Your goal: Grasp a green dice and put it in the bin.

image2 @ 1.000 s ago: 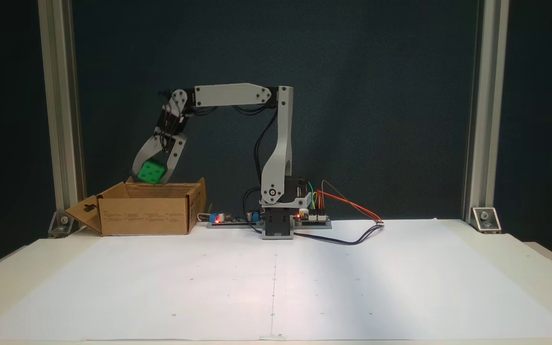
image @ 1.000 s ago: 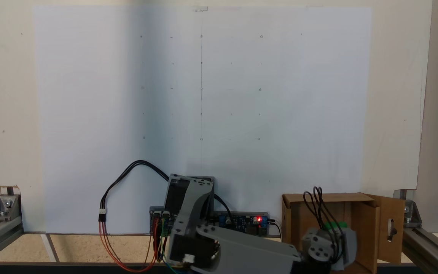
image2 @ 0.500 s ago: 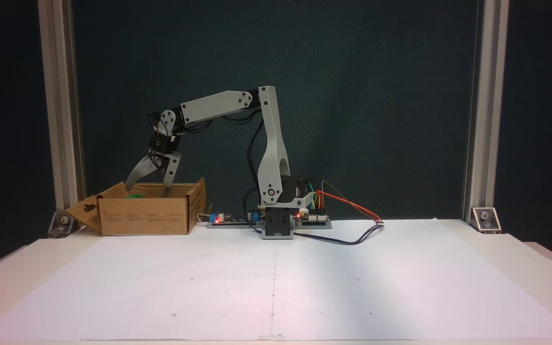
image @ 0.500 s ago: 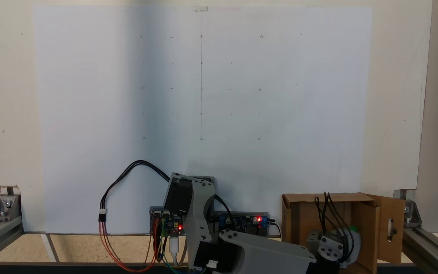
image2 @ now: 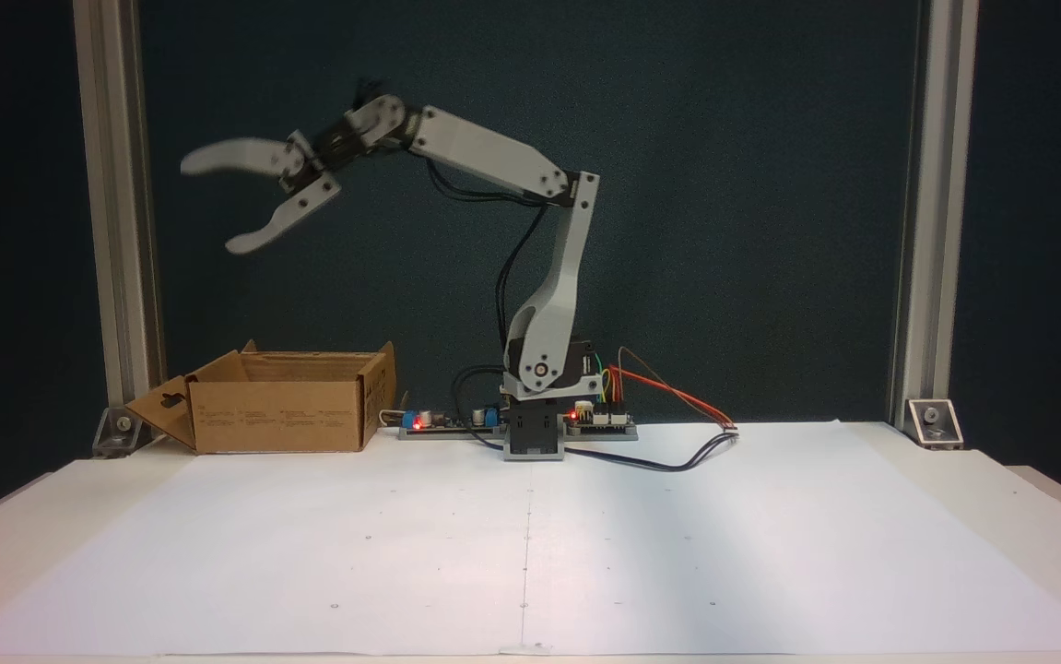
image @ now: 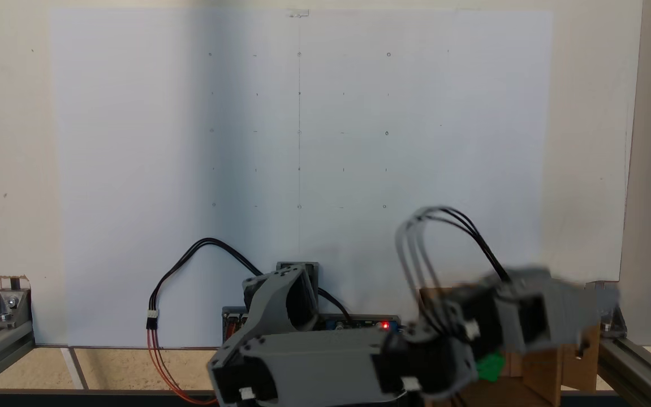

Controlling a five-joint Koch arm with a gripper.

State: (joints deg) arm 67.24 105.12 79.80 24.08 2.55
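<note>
Arm [image2: 493, 157] raised, hand [image2: 212, 207] agape, empty.

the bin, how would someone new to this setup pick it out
In the fixed view facing the arm, start at the arm's base on the table's far edge and look left along that edge. The bin is the open brown cardboard box there, one flap with a slot cutout; the open gripper hangs high above it.

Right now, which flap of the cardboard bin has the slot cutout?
The outward-folded flap at the left end of the bin in a fixed view, splayed away from the opening. The other visible flaps stand upright and show no cutout.
</note>
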